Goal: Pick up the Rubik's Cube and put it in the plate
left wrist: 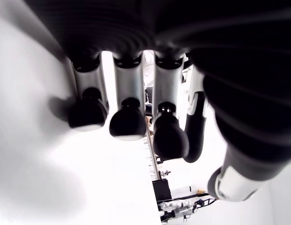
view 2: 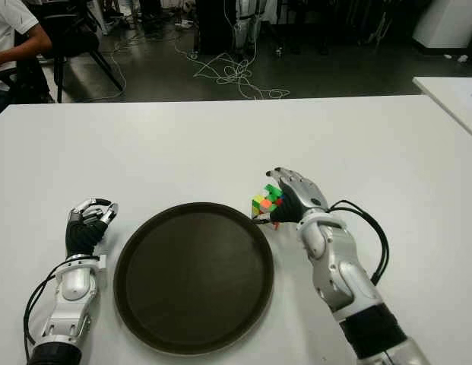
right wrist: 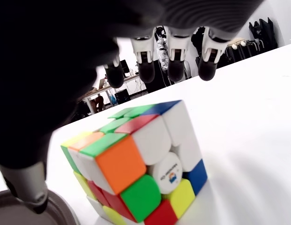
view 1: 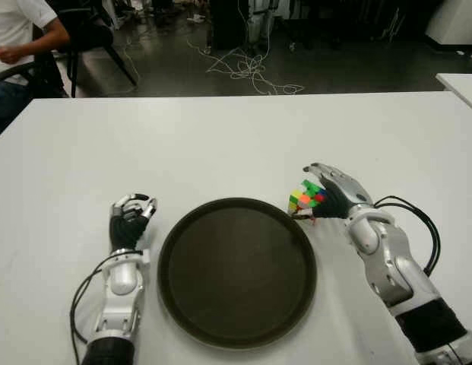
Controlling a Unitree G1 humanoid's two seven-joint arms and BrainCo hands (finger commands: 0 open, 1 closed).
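While our right hand (view 1: 332, 190) is arching spread fingers (right wrist: 175, 68) over the Rubik's Cube (right wrist: 138, 164) without clamping it, we are risking nudging it against the plate (view 1: 175, 243) rim; our left hand (view 1: 131, 217), fingers curled on nothing, is idling left of the plate.

Silver-black right hand (view 1: 332, 192), black cables (view 1: 418, 220)

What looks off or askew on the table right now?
The Rubik's Cube is scrambled: its colors sit mixed, though its layers are in line. It stands on the table at the plate's right rim, under the open right hand. Left hand shows left of the plate.
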